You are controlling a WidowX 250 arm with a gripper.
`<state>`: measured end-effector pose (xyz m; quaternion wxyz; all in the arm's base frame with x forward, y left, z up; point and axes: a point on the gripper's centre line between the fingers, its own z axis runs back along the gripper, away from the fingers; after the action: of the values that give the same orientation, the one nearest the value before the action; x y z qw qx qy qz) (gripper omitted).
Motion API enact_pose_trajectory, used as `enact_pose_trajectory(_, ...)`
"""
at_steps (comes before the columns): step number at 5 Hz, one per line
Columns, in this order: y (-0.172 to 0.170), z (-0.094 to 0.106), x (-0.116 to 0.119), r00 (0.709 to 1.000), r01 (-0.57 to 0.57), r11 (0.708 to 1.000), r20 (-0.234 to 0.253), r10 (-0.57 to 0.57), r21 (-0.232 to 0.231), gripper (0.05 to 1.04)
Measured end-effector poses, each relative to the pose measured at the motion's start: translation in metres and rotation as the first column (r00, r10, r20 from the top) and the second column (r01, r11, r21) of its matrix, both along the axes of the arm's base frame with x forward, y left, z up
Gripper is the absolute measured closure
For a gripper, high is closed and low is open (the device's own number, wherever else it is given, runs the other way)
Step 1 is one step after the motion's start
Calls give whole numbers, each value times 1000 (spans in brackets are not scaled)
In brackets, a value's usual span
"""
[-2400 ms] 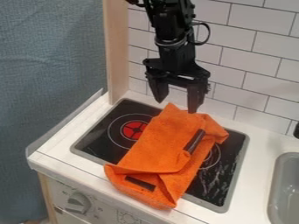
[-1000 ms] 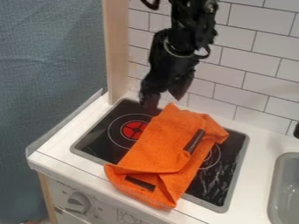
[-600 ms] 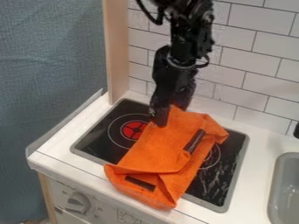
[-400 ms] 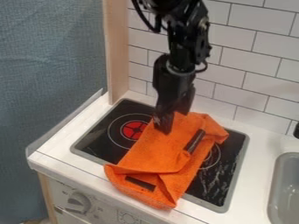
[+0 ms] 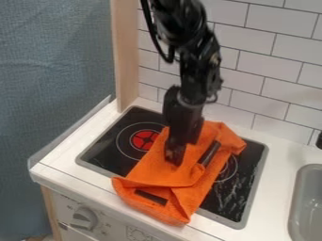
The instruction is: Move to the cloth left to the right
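At the stove's near edge, the knob [image 5: 84, 217] is facing you, and just above the front panel the orange cloth [image 5: 154, 172] is hanging its folded near end over the hob's rim. Most of the cloth is lying aslant across the middle of the black hob [image 5: 236, 200], covering part of the right-hand ring and leaving the red-centred ring [image 5: 144, 140] showing at its left. Off to the right, the sink [image 5: 299, 188] is sitting well apart from it.

Farther in, your gripper [image 5: 176, 154] is pointing down at the cloth's upper part, left of the dark strip [image 5: 209, 153]. You are seeing it side-on, so you cannot tell whether the jaws are standing wide or narrow, or whether they are pinching any fabric. Behind, the arm [image 5: 198, 61] is hanging before the tiled wall [image 5: 277, 61].

You are probably working on the approach and grasp; the shift rightward is still waiting. Next, you are needing a firm pinch on a fold, then a low pull toward the sink side. A shallow bite is risking a slip, or bunching the cloth.
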<state>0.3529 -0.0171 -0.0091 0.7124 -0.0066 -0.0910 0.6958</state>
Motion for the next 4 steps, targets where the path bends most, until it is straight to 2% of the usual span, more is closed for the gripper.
enact_pose_trajectory(1,7,-13,5,999,-31,1000,-8,31,0,85)
enact_pose_trajectory(2,10,-15,6,1000,-24,1000,-2,24,17,85)
enact_pose_trajectory(3,16,-12,12,998,50,996,24,-51,68,85)
enact_pose_trajectory(4,17,-11,14,980,198,975,7,-199,97,85)
